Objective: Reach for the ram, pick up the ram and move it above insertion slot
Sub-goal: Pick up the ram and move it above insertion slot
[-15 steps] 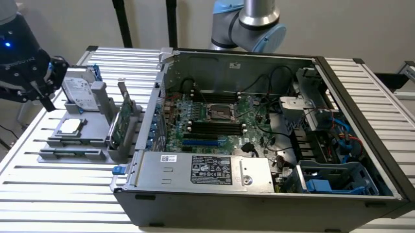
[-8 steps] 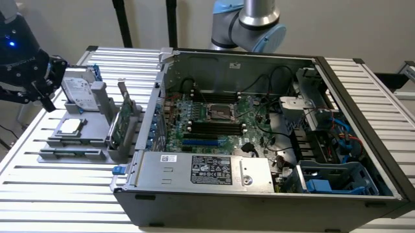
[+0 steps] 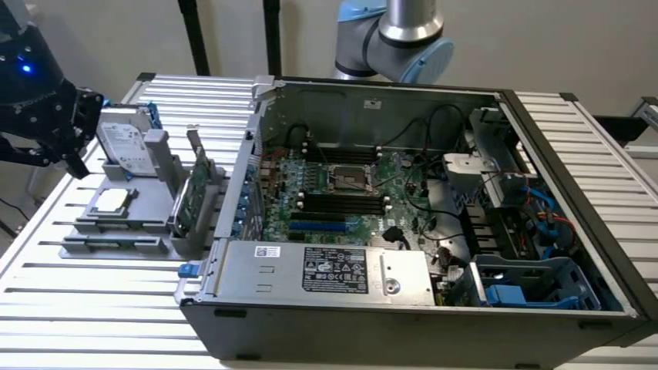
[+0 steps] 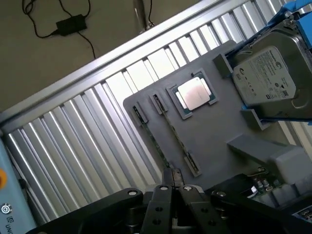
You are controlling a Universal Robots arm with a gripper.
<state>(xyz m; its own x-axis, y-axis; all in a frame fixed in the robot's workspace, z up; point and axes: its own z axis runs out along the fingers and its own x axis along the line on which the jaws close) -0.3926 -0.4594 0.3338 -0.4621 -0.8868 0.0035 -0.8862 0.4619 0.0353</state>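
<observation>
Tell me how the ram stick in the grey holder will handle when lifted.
Likely stiff and light: the ram is a long, thin board. Standing on edge in the grey holder, it could tip once freed.

I've got the gripper (image 3: 46, 154) upper left, just beside the upright hard drive (image 3: 128, 142) on the gray fixture (image 3: 103, 248), open case (image 3: 308, 327) center-right.

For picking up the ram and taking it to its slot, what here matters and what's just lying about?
Job: ram, gripper, memory slots.
Lying about: hard drive, processor chip, expansion card, power supply.
</observation>
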